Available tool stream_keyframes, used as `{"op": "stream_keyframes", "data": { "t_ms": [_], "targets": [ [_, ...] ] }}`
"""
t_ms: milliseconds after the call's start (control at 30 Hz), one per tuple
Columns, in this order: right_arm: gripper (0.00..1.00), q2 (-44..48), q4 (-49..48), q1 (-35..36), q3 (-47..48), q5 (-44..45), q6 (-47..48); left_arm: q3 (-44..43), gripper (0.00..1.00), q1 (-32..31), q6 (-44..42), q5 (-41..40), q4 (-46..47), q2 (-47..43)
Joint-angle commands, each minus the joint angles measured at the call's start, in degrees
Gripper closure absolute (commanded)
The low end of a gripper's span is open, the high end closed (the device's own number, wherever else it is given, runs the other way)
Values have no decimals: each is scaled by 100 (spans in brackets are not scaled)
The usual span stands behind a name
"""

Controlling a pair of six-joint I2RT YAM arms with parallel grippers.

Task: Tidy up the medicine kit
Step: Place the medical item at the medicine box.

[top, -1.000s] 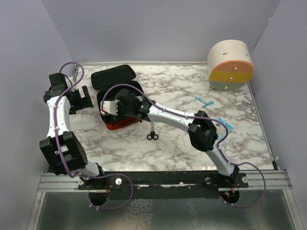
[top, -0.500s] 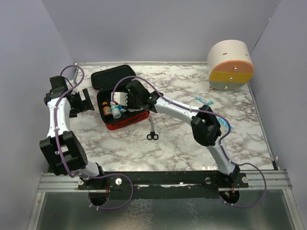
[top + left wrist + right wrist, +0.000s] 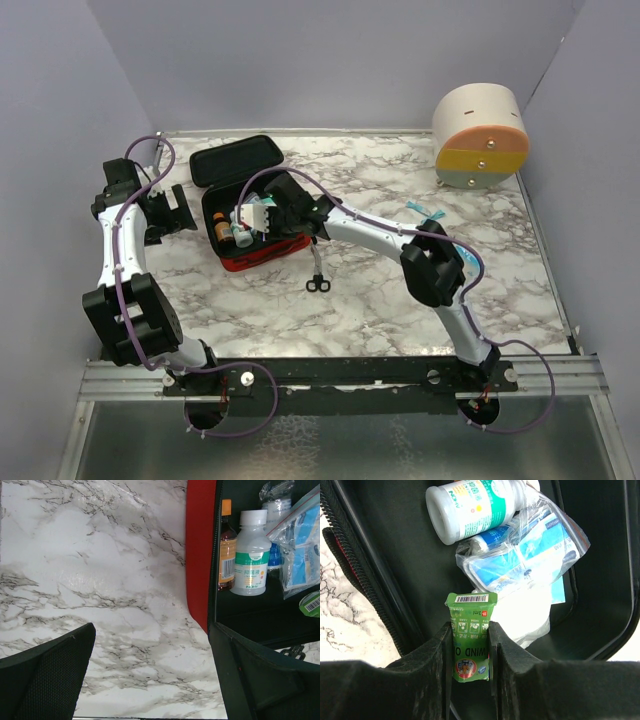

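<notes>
Top view. Open medicine kit (image 3: 250, 265) at centre-left of the marbled tabletop (image 3: 380, 300): red shell, black inside, lid laid back toward the upper left. Left hand (image 3: 170, 210) just left of the kit, fingers spread wide, nothing between them. Right hand (image 3: 258, 216) over the kit's open tray; grip not readable from here. Small black scissors (image 3: 318, 283) on the tabletop just below and right of the kit. Blue packets (image 3: 432, 213) loose at centre-right. Round drawer container (image 3: 480, 135) in the upper right corner, well apart from the kit.

Left wrist view. Left hand (image 3: 150, 630) agape above bare marble, one finger in each lower corner of frame. Red wall of the medicine kit (image 3: 199, 555) running down the upper middle. Inside, upper right: amber bottle (image 3: 226, 550) and white bottle (image 3: 250, 555) side by side and touching, then a clear plastic bag (image 3: 300, 545) at the right edge. Sliver of a green packet (image 3: 311, 602) at the right edge, below the bag.

Right wrist view. Right hand (image 3: 470, 630) clamped on the green packet (image 3: 470, 640), one finger against each long side, barcode end pointing up-frame. Packet above the kit's black interior (image 3: 385, 555). White bottle (image 3: 470, 510) on its side at the top; plastic bag (image 3: 530, 560) with blue and white contents just below it, at centre-right. Zipper edge and a strip of tabletop (image 3: 340, 610) at the left.
</notes>
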State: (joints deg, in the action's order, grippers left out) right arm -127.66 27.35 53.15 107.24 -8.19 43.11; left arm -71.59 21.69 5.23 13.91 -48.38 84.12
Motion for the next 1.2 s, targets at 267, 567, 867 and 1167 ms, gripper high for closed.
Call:
{"op": "stream_keyframes", "data": {
  "t_ms": [267, 567, 867, 1167],
  "targets": [
    [70, 514, 10, 29, 42, -78, -488, -8, 1, 54, 48, 142, 112, 35],
    [47, 1027, -610, 29, -418, 13, -617, 5, 1, 59, 91, 164, 110, 32],
    [48, 922, -1153, -378, -275, 414, -2094, -146, 1, 54, 189, 180, 118, 117],
    [50, -632, 685, -1039, 2434, 1008, -3346, -535, 1, 53, 348, 157, 131, 369]
  ]
}}
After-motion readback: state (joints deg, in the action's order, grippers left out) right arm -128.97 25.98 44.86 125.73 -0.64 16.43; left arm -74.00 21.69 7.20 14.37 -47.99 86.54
